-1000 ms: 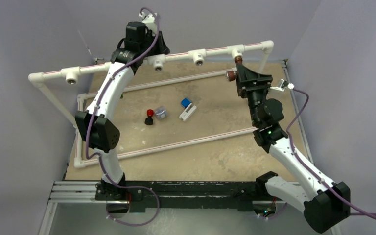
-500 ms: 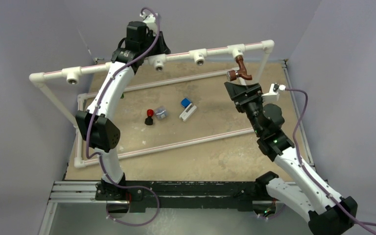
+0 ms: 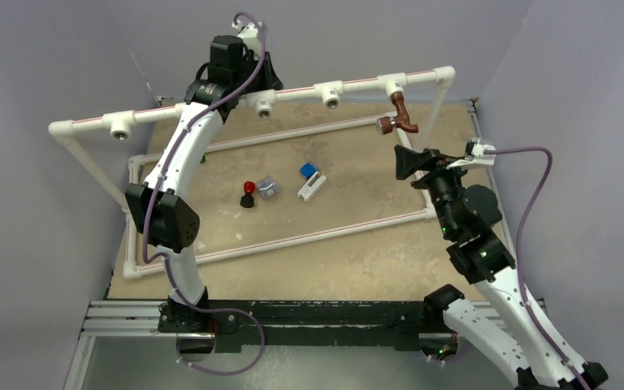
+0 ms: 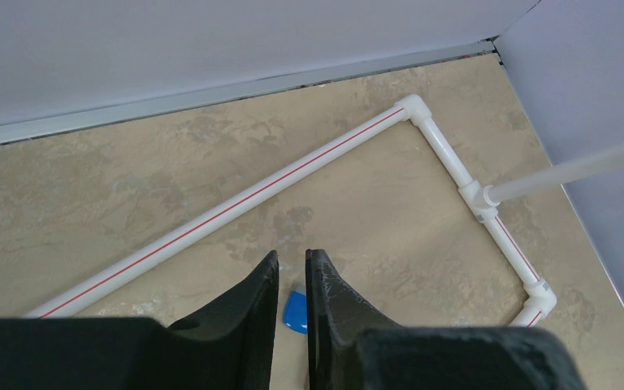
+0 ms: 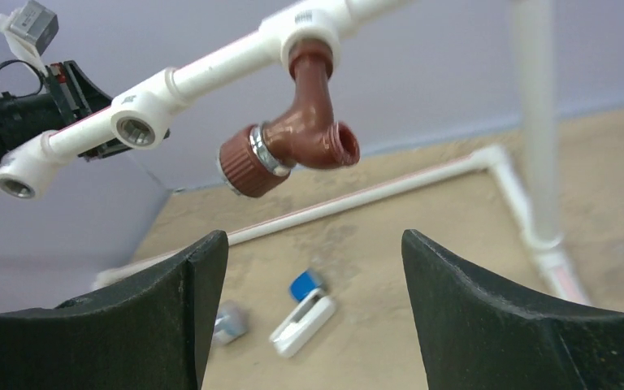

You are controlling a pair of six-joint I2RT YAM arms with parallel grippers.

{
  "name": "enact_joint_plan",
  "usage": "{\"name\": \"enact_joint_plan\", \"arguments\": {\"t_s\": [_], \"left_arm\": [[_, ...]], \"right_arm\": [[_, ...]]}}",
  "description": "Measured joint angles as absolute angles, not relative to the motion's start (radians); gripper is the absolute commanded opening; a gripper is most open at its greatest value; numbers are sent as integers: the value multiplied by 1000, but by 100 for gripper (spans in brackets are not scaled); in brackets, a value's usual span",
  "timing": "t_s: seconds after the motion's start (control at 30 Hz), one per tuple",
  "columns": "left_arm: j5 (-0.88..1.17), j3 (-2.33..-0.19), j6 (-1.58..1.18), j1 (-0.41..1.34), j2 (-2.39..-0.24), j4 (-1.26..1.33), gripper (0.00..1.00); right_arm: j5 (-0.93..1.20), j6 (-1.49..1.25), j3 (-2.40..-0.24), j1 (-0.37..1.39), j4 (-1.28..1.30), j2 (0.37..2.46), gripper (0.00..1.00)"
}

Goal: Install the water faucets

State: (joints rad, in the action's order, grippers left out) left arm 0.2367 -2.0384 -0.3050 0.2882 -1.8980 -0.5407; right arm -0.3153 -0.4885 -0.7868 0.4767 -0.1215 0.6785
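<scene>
glossy reddish-brown plastic forms the faucet, a bent elbow hanging from the round socket of a white tee on the raised pipe rail. its stem stands upright into the tee. in the right wrist view its ribbed, metal-ringed cap points left and its open round mouth points right. the right hand gapes empty below it, apart. the left hand is clenched on nothing above the mottled tan bench.

L gripper closed over floor; white pipe frame beyond; blue bit below, maybe block.
</scene>
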Motion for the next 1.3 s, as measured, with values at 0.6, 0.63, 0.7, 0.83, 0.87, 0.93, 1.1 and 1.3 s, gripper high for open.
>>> {"name": "enact_joint_plan", "arguments": {"t_s": [0.6,0.63,0.7,0.83,0.87,0.93,1.1,1.3], "left_arm": [[242,-2038,-305,288,-1898,-540,17],[242,-2038,-305,288,-1898,-540,17],[243,-2038,-305,288,-1898,-540,17],[244,-2038,-305,288,-1898,-540,17],[244,-2038,-305,288,-1898,-540,17],[244,-2038,-305,288,-1898,-540,16],[250,-2038,-305,288,-1898,-540,17],[252,-2038,-305,288,-1898,-540,17]], "right_arm": [[-280,561,-974,478,-31,707,83],[-268,615,-973,478,-20,711,83],[-251,710,-972,479,-4,719,83],[-236,872,-972,490,5,742,84],[-236,900,-972,494,4,749,84],[-236,963,-972,505,3,767,84],[-245,1070,-972,537,2,831,85],[-305,1192,-965,595,-55,915,85]]}}
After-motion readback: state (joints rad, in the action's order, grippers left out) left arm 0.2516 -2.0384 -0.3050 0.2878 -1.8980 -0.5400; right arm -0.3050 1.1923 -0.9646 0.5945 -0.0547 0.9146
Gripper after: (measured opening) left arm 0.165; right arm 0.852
